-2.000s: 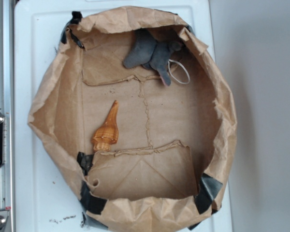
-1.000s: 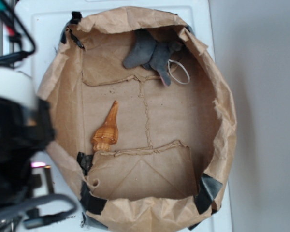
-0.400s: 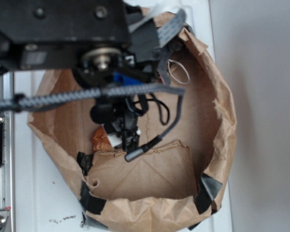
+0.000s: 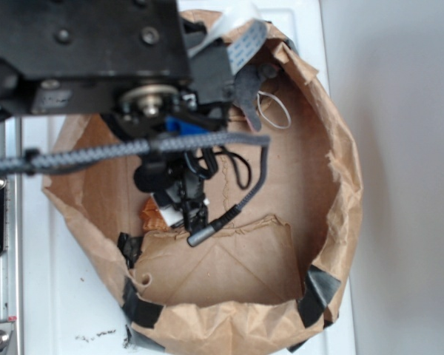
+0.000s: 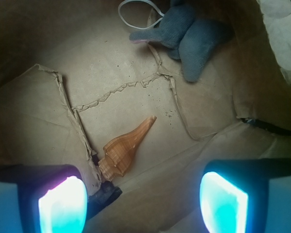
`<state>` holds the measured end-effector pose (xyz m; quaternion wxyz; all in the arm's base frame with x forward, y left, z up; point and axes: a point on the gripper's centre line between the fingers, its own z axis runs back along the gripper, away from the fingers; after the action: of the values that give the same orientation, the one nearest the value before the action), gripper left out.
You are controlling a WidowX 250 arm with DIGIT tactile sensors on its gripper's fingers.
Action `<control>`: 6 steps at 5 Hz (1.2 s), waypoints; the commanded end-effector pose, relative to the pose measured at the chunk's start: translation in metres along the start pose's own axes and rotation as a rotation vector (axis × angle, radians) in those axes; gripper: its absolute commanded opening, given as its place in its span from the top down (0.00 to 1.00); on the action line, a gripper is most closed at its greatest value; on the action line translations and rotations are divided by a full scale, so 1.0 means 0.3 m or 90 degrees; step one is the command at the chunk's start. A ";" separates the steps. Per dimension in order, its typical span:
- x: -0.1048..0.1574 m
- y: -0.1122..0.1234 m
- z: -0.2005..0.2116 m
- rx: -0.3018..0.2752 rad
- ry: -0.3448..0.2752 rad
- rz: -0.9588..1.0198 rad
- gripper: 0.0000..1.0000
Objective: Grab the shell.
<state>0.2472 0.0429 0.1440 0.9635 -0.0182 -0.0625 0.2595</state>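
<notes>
The orange-tan spiral shell (image 5: 125, 149) lies flat on the brown paper floor of the bag, its pointed tip aimed up and right in the wrist view. My gripper (image 5: 143, 204) hangs above it, open wide, with nothing between the glowing pads (image 5: 63, 206). The shell sits just ahead of the left pad. In the exterior view the arm covers most of the shell (image 4: 149, 216); only its wide end peeks out beside the gripper (image 4: 185, 214).
A grey plush toy (image 5: 189, 34) and a white rubber band (image 5: 136, 17) lie at the far side of the bag. The paper bag's crumpled walls (image 4: 340, 177) ring the floor. Black tape (image 4: 318, 292) marks the rim. A torn paper flap (image 5: 63, 97) lies left of the shell.
The arm swung in from the left over the bag and now hangs above the shell, drifting slightly left and down since the last frame. The shell has not moved.
</notes>
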 end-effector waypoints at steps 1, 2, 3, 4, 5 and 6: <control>0.016 0.030 0.048 -0.010 -0.038 0.011 0.00; 0.043 0.028 -0.006 -0.025 -0.054 0.072 0.00; 0.086 -0.023 -0.066 -0.056 -0.117 0.098 0.00; 0.113 -0.056 -0.141 -0.065 -0.137 0.114 0.00; 0.128 -0.063 -0.219 -0.056 -0.134 0.098 0.00; 0.134 -0.053 -0.252 -0.050 -0.113 0.077 0.00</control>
<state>0.2944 0.0427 0.0618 0.9379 -0.0332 -0.1301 0.3199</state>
